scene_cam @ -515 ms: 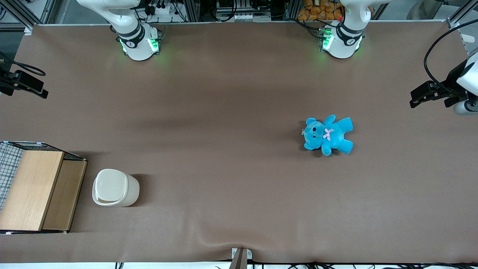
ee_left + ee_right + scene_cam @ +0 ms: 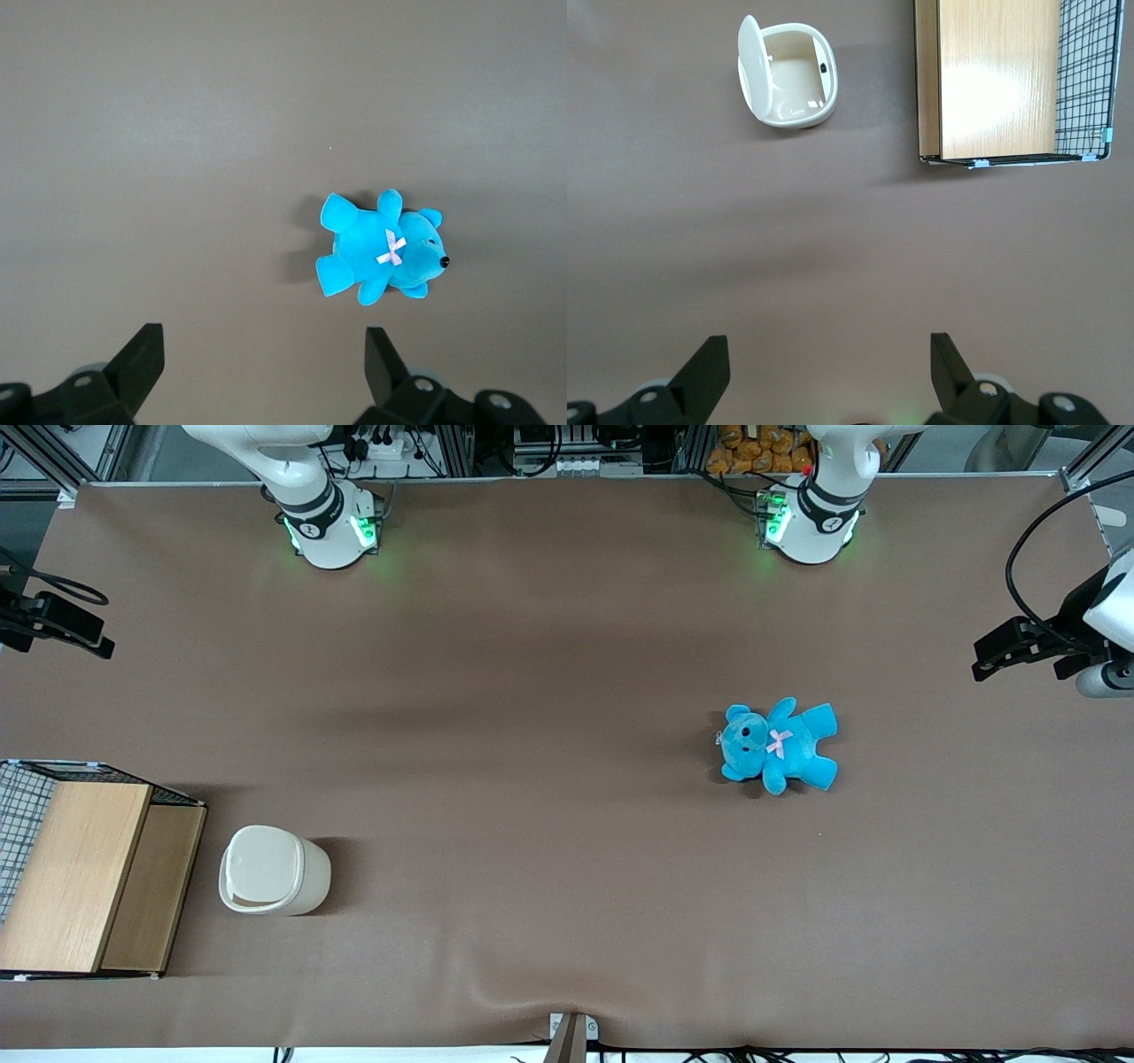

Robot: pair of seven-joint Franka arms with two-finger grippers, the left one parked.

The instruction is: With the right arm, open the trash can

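The trash can [image 2: 270, 870] is a small cream-white bin on the brown table, toward the working arm's end and near the front camera. In the right wrist view the trash can [image 2: 793, 75] shows its hollow inside, and its lid [image 2: 749, 66] stands up on edge at one side. My right gripper [image 2: 828, 354] is open and empty, its two black fingers [image 2: 709, 365] wide apart, high above bare table and well away from the can. In the front view the right arm's base [image 2: 328, 527] and lower link show; the gripper is at the left edge of that view.
A wooden box with wire mesh [image 2: 84, 872] stands right beside the trash can, at the table's end; it also shows in the right wrist view [image 2: 1001, 80]. A blue teddy bear [image 2: 778, 746] lies toward the parked arm's end. My black right gripper [image 2: 53, 624] overhangs the working arm's end.
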